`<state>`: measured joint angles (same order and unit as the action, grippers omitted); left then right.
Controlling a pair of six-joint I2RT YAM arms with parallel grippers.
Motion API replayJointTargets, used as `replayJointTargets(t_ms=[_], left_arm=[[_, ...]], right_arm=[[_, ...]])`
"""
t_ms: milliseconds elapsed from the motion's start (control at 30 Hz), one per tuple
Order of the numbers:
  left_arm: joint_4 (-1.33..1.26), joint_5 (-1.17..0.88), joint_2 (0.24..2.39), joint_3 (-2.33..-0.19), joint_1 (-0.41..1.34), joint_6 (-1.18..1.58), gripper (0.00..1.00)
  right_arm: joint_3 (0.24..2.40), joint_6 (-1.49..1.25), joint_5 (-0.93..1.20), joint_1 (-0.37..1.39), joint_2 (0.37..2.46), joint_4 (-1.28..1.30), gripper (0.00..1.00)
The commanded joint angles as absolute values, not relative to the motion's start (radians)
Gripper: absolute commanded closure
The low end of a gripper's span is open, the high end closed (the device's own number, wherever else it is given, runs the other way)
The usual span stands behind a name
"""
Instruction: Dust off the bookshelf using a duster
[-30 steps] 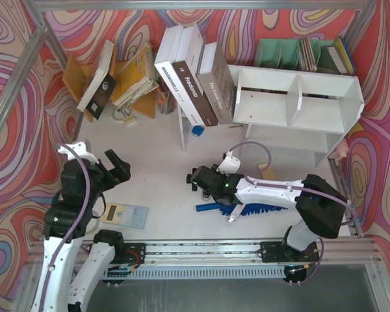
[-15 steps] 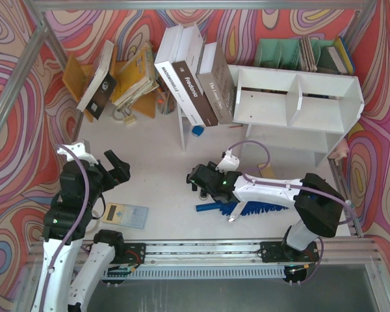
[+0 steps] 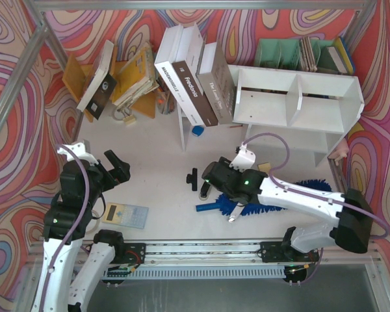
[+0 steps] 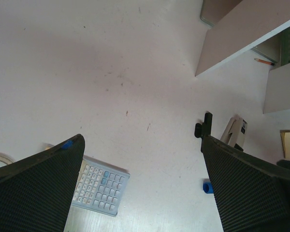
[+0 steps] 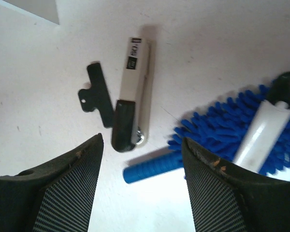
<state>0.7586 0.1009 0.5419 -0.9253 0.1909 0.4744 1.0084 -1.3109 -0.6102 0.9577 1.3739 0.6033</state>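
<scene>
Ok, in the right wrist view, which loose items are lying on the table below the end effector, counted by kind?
duster: 1
stapler: 1
black clip: 1
white tool: 1
Total: 4

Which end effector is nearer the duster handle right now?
Right. The right end effector hangs open above the stapler's far end, behind the duster handle. The left end effector is well off to the handle's left, near the calculator.
</scene>
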Motion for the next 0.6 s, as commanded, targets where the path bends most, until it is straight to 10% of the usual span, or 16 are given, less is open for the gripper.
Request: replayJointTargets(t_ms=[0, 567], left_arm=[[0.762, 0.097, 0.541, -0.907, 0.195, 0.463, 0.01], [0.746, 0.099, 0.558, -0.901, 0.195, 0.465, 0.02]], right_arm=[[1.014, -1.388, -0.659, 0.977, 1.291, 0.869, 0.39], [0.802, -1.408, -0.541, 0.976, 1.127, 0.913, 0.46]])
